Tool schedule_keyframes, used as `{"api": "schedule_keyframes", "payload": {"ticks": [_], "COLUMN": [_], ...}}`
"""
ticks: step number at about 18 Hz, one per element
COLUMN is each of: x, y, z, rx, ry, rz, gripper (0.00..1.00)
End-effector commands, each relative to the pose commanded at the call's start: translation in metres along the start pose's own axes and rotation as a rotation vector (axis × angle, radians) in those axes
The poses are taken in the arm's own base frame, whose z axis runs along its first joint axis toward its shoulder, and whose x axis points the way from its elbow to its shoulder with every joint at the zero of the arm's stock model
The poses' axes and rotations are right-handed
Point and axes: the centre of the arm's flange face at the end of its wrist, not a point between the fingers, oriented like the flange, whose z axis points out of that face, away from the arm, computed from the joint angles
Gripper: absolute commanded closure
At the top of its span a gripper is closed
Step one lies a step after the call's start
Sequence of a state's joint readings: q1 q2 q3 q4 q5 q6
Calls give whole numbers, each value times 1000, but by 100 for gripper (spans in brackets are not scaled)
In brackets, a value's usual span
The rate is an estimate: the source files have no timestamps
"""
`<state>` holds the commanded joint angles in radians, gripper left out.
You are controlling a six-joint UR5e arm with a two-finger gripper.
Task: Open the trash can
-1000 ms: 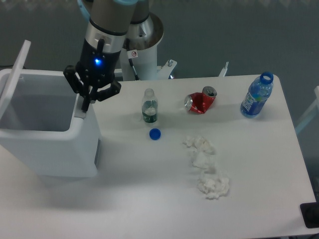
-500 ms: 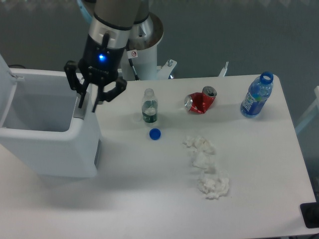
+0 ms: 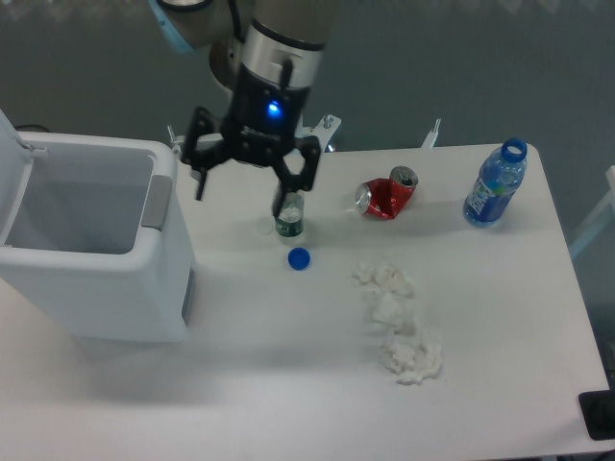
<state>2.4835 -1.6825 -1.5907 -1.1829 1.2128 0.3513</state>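
Note:
The trash can (image 3: 96, 288) is a large white boxy bin at the left of the table. Its lid (image 3: 12, 173) stands swung up at the far left edge, so the inside shows, and a grey push-bar (image 3: 154, 202) lies on its right rim. My gripper (image 3: 242, 187) hangs above the table to the right of the bin, apart from it, with its fingers spread wide and nothing between them. One fingertip (image 3: 282, 204) is in front of a small clear bottle (image 3: 289, 223).
A blue cap (image 3: 299, 257) lies below the small bottle. A crushed red can (image 3: 386, 195) and a blue water bottle (image 3: 494, 184) stand further right. Crumpled white tissues (image 3: 396, 320) lie at mid table. The white robot base (image 3: 279, 115) is behind.
The gripper left the bin's right rim, opened, and moved right to above the small bottle. The lid swung further up and back to the left.

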Motion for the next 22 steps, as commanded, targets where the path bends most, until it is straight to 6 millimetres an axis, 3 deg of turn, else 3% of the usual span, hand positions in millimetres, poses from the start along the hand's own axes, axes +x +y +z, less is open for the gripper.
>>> {"api": "schedule_keyframes", "payload": {"ticks": [3,7,12,17,22], "x": [-36,-77,-127,-169,-180], "y": [-2,-6,-5,7,12], "z": [40,60,75,68,71], "rx": [-96,-130,-231,-314,-336], "ry": [-113,-162,-233,-243,-228], "rz": [60,154,313,546,612], "gripper": [0,0,0,0,0]}}
